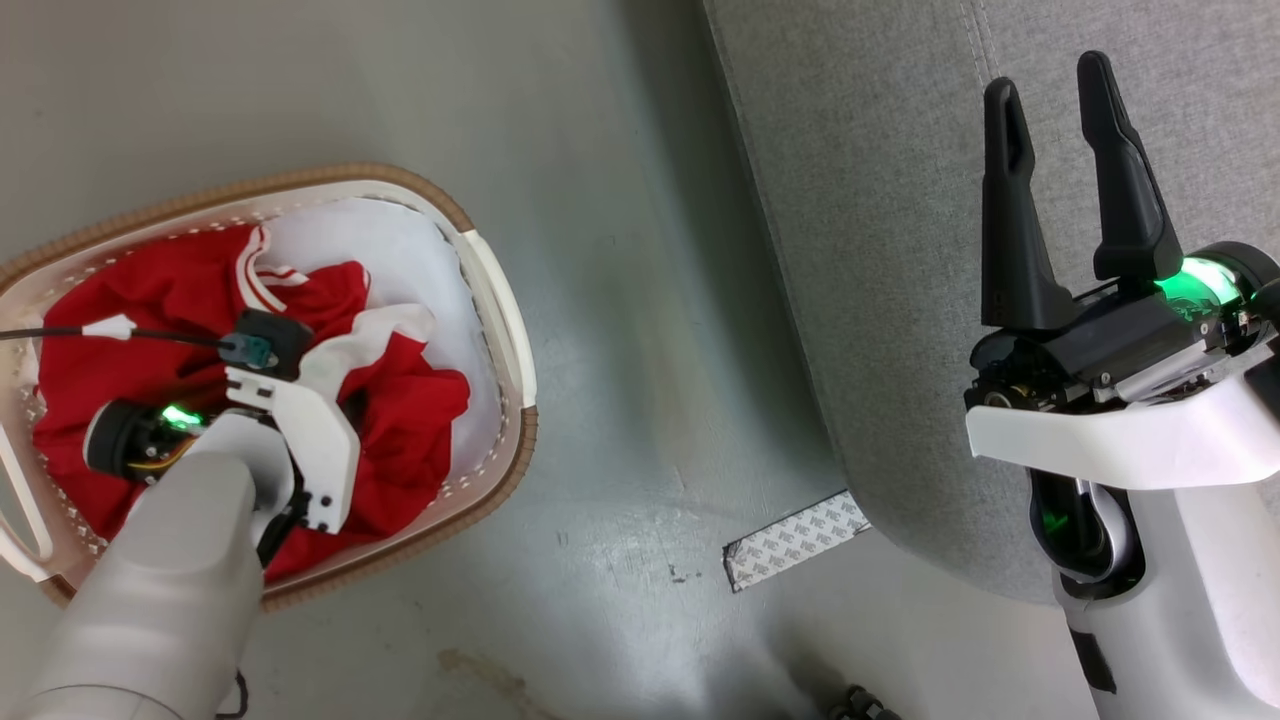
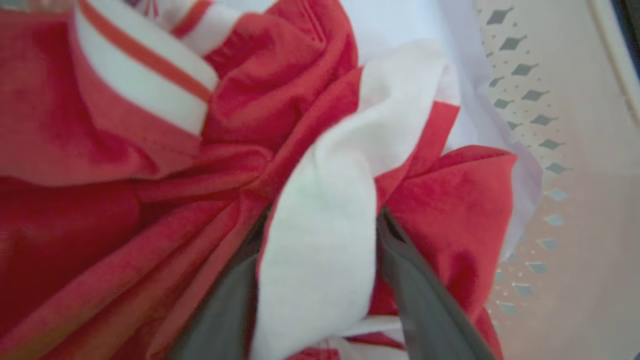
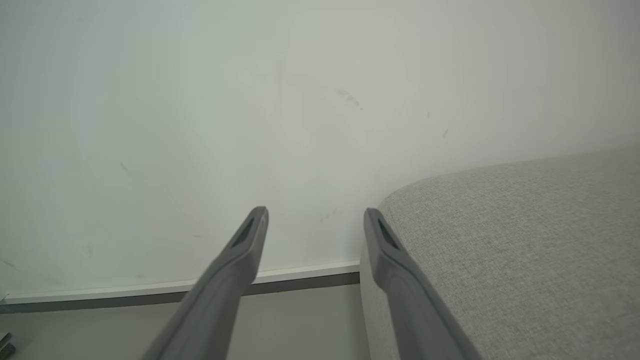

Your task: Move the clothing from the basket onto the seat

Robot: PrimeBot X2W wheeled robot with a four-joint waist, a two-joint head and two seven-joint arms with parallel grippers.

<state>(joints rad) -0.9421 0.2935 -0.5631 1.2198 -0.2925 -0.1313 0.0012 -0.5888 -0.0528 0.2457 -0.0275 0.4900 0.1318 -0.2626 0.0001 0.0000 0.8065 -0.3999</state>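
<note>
At the near left, inside the basket [image 1: 500,300], the left gripper [image 2: 324,214] is pointing down with its fingers spread, straddling a white fold of the red clothing [image 1: 410,420], which is lying crumpled on the lining. Farther right, the right gripper [image 1: 1050,80] is hovering wide open over the edge of the grey seat [image 1: 880,250].

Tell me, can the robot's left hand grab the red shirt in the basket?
Probably yes. The left hand is down inside the basket, its open fingers either side of a white fold of the red shirt. Nothing blocks it.
</note>
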